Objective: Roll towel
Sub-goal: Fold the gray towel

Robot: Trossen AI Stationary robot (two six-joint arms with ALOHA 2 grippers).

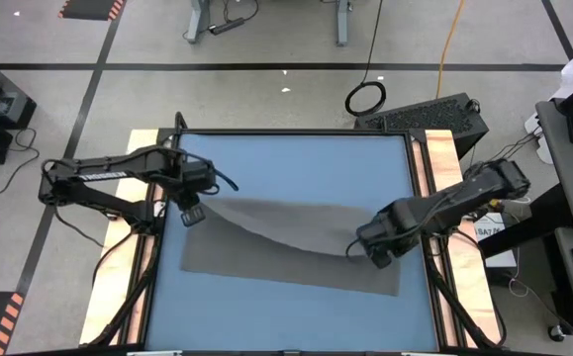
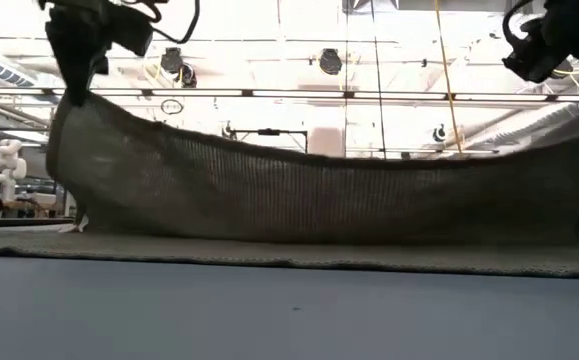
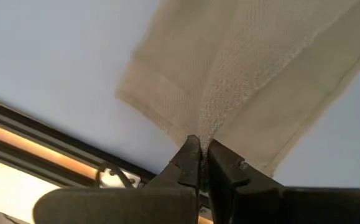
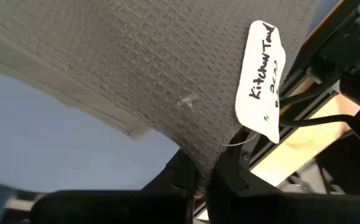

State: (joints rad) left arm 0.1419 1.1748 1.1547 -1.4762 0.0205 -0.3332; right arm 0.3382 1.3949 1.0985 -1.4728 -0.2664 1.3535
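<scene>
The dark grey towel (image 1: 286, 259) lies with its near half flat on the blue tabletop (image 1: 296, 168). Its far edge (image 2: 299, 160) is lifted and sags between my two grippers. My left gripper (image 1: 190, 212) is shut on the towel's far left corner, above the table's left side. My right gripper (image 1: 374, 253) is shut on the far right corner, above the table's right side. A white handwritten tag (image 4: 260, 81) hangs from the towel beside my right gripper. My left gripper pinches the towel's far left corner (image 3: 202, 138) between its two fingers, from above. The cloth bunches into a fold at the fingers and hangs below them (image 2: 79, 130), down to the part lying on the table. My right gripper pinches the towel's far right corner (image 4: 199, 167) between its two fingers, beside the white tag, from above. The cloth hangs below the fingers, and its lower part lies on the table (image 2: 529, 255).
Bare blue tabletop lies beyond the towel toward the far edge and in a strip along the near edge (image 2: 289, 310). Wooden side rails (image 1: 442, 168) run along the table's left and right.
</scene>
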